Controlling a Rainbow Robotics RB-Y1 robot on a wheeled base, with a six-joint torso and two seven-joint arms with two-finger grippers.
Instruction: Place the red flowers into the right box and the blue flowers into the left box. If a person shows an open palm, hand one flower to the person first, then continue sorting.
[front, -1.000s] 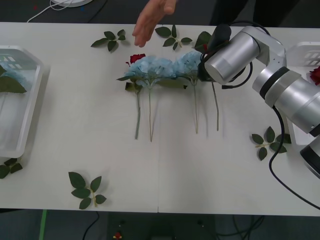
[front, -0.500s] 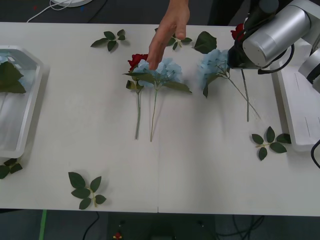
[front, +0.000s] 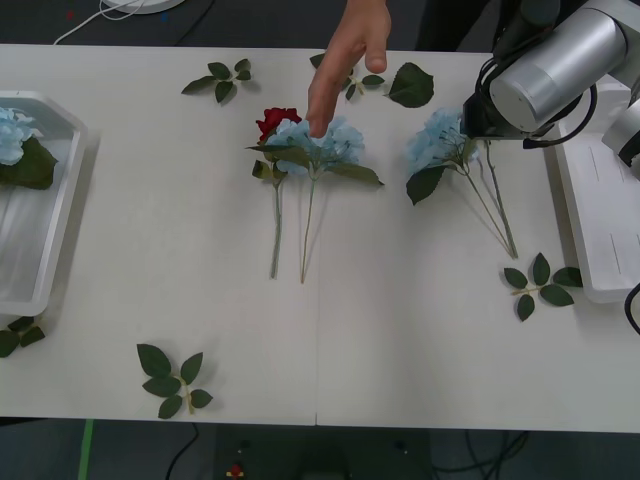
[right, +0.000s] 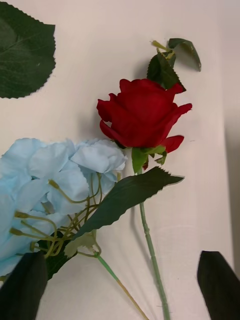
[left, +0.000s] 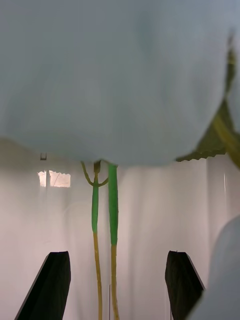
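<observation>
A red flower (front: 275, 122) and a blue flower (front: 322, 142) lie together at the table's middle. A person's hand (front: 345, 55) reaches down with its fingertips on that blue flower. Farther right lies a second blue flower (front: 438, 140), also (right: 55, 175), with a red flower (right: 142, 112) beside it. My right gripper (right: 120, 295) hovers open just above these two, its arm (front: 540, 70) coming in from the right box (front: 600, 240). My left gripper (left: 117, 287) is open over the left box (front: 45, 270), with green stems (left: 112, 220) running between its fingers. A blue flower (front: 12, 135) lies in that box.
Loose leaf sprigs lie at the back left (front: 220, 78), at the front left (front: 172, 380), near the right box (front: 540, 285) and beside the left box (front: 18, 335). A big single leaf (front: 410, 85) lies at the back.
My right arm has pulled back towards the right box, shifting the right-hand blue and red flowers rightwards so their stems slant. The person's hand came down onto the middle blue flower.
</observation>
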